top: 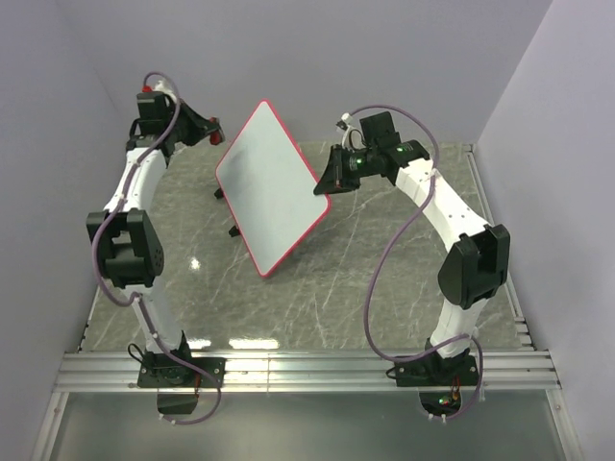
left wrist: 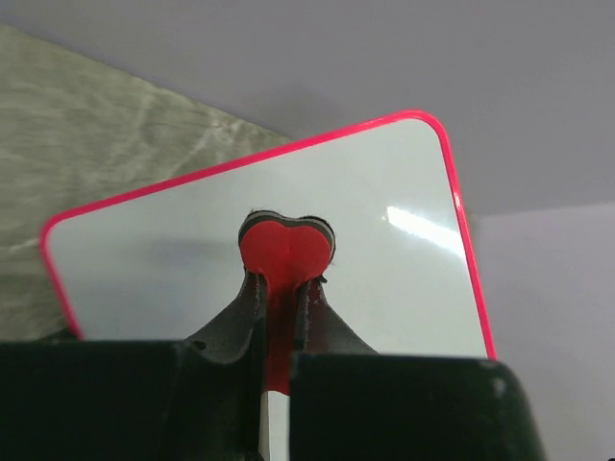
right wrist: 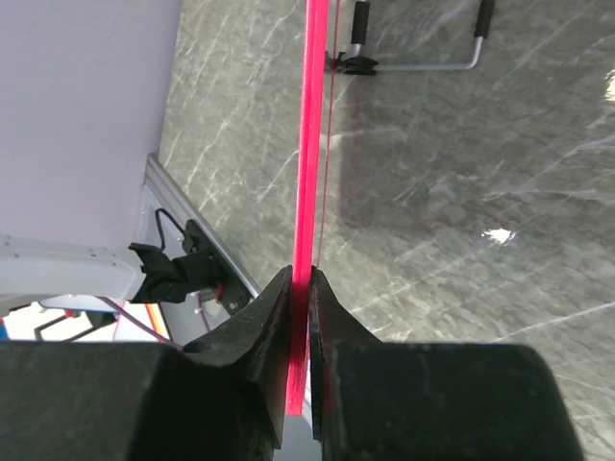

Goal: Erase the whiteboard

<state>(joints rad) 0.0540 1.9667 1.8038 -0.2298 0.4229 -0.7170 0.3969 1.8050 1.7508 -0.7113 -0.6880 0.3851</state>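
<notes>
The whiteboard (top: pixel 269 187) is white with a thin red rim and stands tilted above the table. No marks show on its face in the top view or the left wrist view (left wrist: pixel 144 259). My right gripper (top: pixel 327 184) is shut on its right edge; the right wrist view shows the red rim (right wrist: pixel 309 144) clamped between the jaws of that gripper (right wrist: pixel 300 288). My left gripper (top: pixel 213 130) is by the board's upper left corner, shut on a red heart-shaped eraser (left wrist: pixel 286 250) with a black felt backing, held in the air clear of the board.
The board's black feet (top: pixel 233 230) and wire stand (right wrist: pixel 413 65) hang below it over the grey marbled table (top: pixel 384 288). Aluminium rails (top: pixel 307 370) run along the near edge. Lilac walls close in on the left, back and right.
</notes>
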